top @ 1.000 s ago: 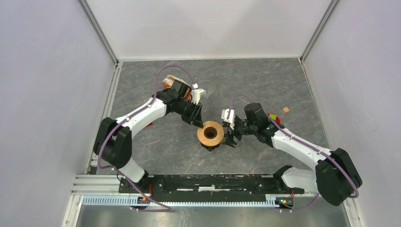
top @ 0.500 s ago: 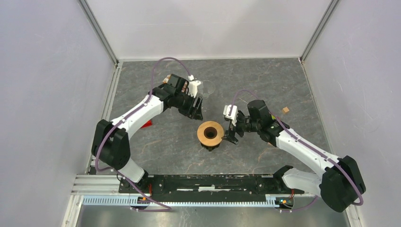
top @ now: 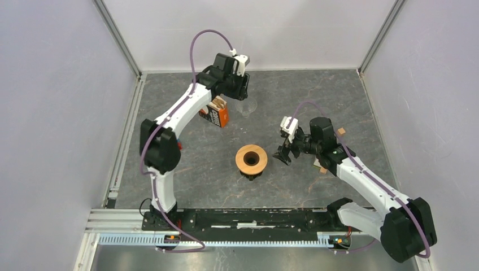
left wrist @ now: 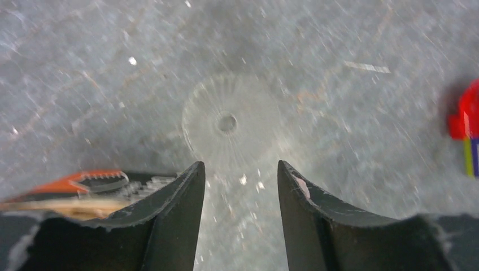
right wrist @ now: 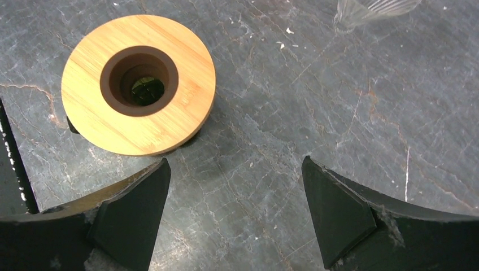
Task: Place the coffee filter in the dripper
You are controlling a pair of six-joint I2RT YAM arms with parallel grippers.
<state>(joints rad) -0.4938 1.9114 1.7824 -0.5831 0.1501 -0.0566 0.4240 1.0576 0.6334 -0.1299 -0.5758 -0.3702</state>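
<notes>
A clear ribbed glass cone [top: 247, 107] stands alone on the table at the back; the left wrist view looks down into it [left wrist: 229, 124]. A tan wooden ring [top: 251, 160] sits apart from it on a squat black vessel at mid-table, also in the right wrist view [right wrist: 138, 83]. My left gripper [top: 243, 90] is open and empty above the cone's near side [left wrist: 240, 169]. My right gripper [top: 282, 153] is open and empty just right of the ring [right wrist: 234, 169]. An orange and black box [top: 217, 113] lies left of the cone. No loose coffee filter shows.
A small wooden block [top: 340, 131] lies at the right beside the right arm. A red, yellow and blue cube [left wrist: 466, 124] shows at the right edge of the left wrist view. A red item [top: 179, 145] sits behind the left arm. White walls enclose three sides.
My left arm has swung from beside the wooden ring to the back of the table, above the glass cone, uncovering the orange box. My right gripper has drawn back to the right, away from the ring.
</notes>
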